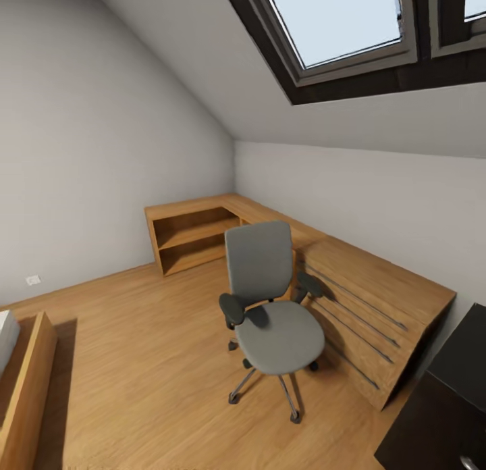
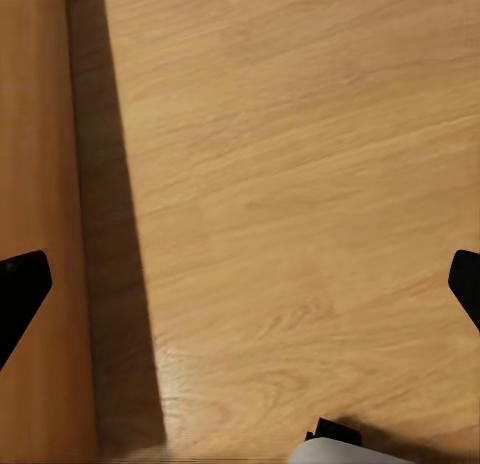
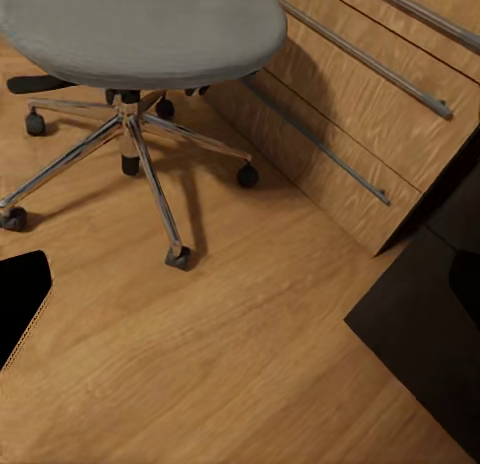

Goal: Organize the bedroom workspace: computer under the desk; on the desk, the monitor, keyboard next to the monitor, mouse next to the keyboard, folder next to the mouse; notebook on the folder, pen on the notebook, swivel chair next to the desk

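The grey swivel chair [image 1: 270,301] stands on the wooden floor in the middle of the bedroom, facing me, and nothing lies on its seat. Its seat [image 3: 140,24] and chrome star base [image 3: 130,154] also show in the right wrist view. A corner of the black desk [image 1: 445,402] fills the lower right, close to the chair; its dark side [image 3: 420,324] is near my right gripper [image 3: 240,294], which is open and empty. My left gripper [image 2: 240,289] hangs open over bare floor. Computer, monitor, keyboard, mouse, folder, notebook and pen are out of view.
A light wooden corner unit with an open shelf [image 1: 196,233] runs along the far walls into a wooden drawer unit behind the chair. A wooden bed frame [image 1: 27,382] is at the left, seen also as a board [image 2: 35,184]. Skylights sit overhead.
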Controlling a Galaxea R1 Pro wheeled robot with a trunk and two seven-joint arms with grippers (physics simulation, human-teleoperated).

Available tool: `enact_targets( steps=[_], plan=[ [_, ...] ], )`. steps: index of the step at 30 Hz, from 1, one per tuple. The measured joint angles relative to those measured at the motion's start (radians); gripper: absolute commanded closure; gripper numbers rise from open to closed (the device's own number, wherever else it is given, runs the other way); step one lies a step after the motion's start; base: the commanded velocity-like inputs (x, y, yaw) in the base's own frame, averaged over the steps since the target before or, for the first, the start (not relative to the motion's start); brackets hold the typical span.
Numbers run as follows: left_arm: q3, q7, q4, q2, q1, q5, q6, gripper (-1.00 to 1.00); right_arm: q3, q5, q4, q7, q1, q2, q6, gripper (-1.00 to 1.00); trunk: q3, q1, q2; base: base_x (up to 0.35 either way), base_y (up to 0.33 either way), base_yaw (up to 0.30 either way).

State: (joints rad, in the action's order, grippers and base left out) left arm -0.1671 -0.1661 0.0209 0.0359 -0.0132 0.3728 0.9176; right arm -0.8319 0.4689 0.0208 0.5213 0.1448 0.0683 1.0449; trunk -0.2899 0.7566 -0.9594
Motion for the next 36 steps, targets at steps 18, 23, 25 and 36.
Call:
enact_targets(
  steps=[18,23,25,36],
  plan=[
    [-0.004,0.007,0.000,-0.001,0.000,-0.002,-0.016,-1.00,0.000,0.000,0.000,0.001,0.000,0.001,0.000,-1.00,0.000,0.000,0.000,0.150,0.000,0.283],
    [-0.004,0.007,0.000,-0.001,0.000,-0.002,-0.016,-1.00,0.000,0.002,0.000,0.001,0.000,0.002,0.000,-1.00,0.000,0.000,0.000,0.006,0.000,0.283],
    [-0.004,0.008,0.000,-0.001,0.000,-0.002,-0.016,-1.00,0.000,0.002,0.000,0.001,0.000,0.003,0.000,-1.00,0.000,0.000,0.000,0.001,0.000,0.283],
    [-0.005,0.006,0.000,-0.001,0.000,-0.002,-0.016,-1.00,0.000,0.003,0.000,0.001,0.000,0.003,0.000,-1.00,0.000,0.000,0.000,0.000,0.000,0.283]
  ],
)
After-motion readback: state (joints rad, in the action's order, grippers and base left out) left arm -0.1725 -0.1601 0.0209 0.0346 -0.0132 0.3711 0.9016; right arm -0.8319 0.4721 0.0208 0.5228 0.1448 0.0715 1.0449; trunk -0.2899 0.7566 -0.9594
